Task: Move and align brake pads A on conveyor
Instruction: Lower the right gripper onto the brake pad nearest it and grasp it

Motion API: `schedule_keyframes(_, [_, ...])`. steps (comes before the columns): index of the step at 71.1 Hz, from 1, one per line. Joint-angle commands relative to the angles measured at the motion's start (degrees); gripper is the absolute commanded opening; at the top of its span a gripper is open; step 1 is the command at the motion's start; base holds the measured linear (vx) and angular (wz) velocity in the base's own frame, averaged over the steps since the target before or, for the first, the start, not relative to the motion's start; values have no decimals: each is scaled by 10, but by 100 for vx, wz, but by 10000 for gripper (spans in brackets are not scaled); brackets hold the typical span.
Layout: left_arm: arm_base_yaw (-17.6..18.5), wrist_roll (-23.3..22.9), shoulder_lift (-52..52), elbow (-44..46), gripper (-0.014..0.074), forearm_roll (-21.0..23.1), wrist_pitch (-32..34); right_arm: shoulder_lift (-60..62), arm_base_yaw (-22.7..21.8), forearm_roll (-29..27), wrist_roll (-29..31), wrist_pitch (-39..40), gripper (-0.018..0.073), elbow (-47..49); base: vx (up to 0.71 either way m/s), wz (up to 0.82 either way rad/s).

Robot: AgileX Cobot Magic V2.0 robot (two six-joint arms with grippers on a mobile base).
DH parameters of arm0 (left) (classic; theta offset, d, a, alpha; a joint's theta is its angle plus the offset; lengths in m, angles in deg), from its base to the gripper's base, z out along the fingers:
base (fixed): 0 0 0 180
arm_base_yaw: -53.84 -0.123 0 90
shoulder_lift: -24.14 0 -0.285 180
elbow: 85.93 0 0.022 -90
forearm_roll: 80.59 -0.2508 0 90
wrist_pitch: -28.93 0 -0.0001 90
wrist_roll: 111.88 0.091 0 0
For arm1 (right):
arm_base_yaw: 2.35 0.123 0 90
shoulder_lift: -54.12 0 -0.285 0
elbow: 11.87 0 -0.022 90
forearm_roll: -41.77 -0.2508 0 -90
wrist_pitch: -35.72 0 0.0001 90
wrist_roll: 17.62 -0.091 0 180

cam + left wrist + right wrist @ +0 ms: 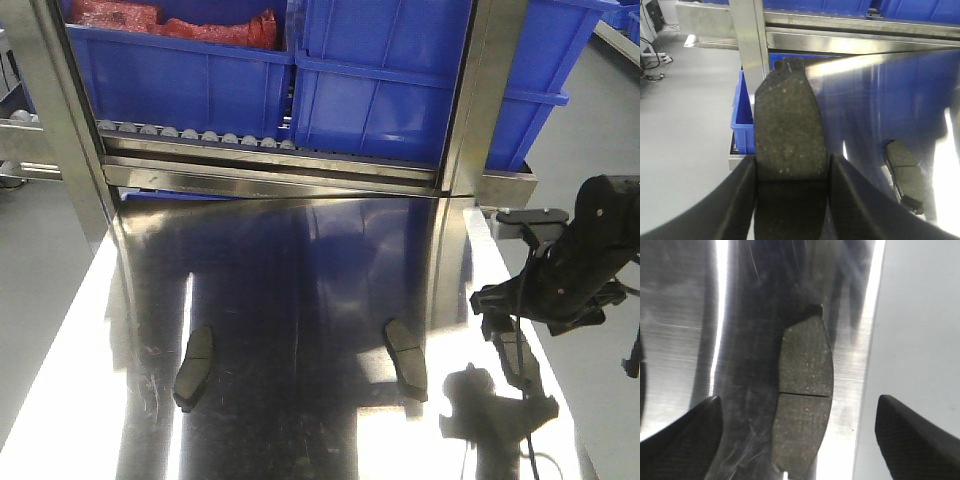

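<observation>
Pads first: one flat, curved, dark-grey brake pad (pixel 787 115) is clamped between the black fingers (pixel 740 200) of your left gripper (pixel 792 167). Its small tab end points away from the wrist camera, and it sits over the left edge of the shiny steel table (pixel 880 90). A second pad (pixel 807 365) lies flat on the steel close to the table's right edge, with its thin cross groove showing at mid-length. Your right gripper (pixel 797 400) hangs directly over it with the jaws spread wide on either side, not closed on anything. In the front view you can see two more lying flat on the table, a left pad (pixel 193 368) and a middle pad (pixel 406 358). They are well apart, and each runs lengthwise roughly front to back. Behind the table, a silver roller rail (pixel 190 135) carries large blue plastic bins (pixel 400 90), and the one on the left holds red parts (pixel 170 20)
</observation>
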Motion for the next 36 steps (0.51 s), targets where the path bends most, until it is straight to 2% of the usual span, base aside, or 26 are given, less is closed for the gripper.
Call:
schedule_keyframes(1, [4, 1, 0, 16, 97, 1, 57, 3, 1, 3, 3, 8, 583, 18, 0, 0])
schedule_keyframes(16, [4, 1, 0, 16, 97, 1, 57, -16, 1, 3, 3, 16, 548, 18, 0, 0])
schedule_keyframes(36, [4, 1, 0, 16, 97, 1, 57, -16, 1, 7, 3, 19, 435, 18, 0, 0])
